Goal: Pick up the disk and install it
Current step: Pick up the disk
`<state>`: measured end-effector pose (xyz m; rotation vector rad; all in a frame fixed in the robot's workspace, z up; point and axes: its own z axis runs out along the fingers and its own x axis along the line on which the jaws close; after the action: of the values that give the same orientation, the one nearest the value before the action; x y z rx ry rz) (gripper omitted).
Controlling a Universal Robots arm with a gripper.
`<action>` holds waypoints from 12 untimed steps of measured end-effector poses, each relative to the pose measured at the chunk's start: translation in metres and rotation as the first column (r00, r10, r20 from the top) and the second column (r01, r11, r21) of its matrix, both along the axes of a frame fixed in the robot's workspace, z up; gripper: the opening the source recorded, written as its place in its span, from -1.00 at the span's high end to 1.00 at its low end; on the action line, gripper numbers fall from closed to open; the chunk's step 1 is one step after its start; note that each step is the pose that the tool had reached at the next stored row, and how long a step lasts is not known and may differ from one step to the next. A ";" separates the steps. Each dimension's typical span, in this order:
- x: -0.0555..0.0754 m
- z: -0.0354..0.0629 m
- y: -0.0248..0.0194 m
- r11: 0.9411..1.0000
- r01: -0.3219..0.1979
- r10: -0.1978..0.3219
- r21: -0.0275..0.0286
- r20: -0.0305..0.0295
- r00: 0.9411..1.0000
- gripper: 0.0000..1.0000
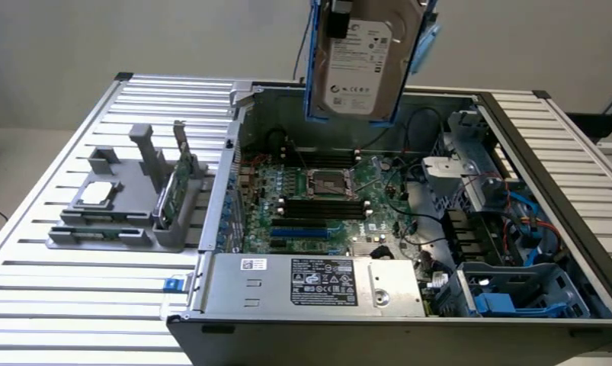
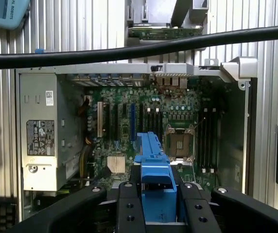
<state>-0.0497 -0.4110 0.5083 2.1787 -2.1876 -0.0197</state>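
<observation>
The gripper (image 2: 161,208) pinches the disk (image 1: 359,65) by its blue frame, so the drive hangs edge-down beneath it. It is held high, apparently to clear the walls of the open computer case (image 1: 549,229) below. The case lies on the desk (image 1: 62,328) with its motherboard (image 1: 316,198) exposed for access.

plain pale wall (image 1: 132,38) behind a ribbed metal table (image 1: 82,305) — soft, even light.

Disk (image 2: 154,167) in claw (image 2: 157,213) above motherboard (image 2: 129,114)
</observation>
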 end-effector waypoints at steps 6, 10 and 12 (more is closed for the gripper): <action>0.021 0.0000 -0.0146 1.000 0.000 0.000 0.000 0.000 1.000 0.35; 0.032 0.0001 -0.0254 1.000 0.000 0.000 0.000 -0.001 1.000 0.35; 0.038 0.0001 -0.0314 1.000 0.000 0.000 0.000 -0.001 1.000 0.35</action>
<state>-0.0121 -0.4424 0.5084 2.1784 -2.1873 -0.0205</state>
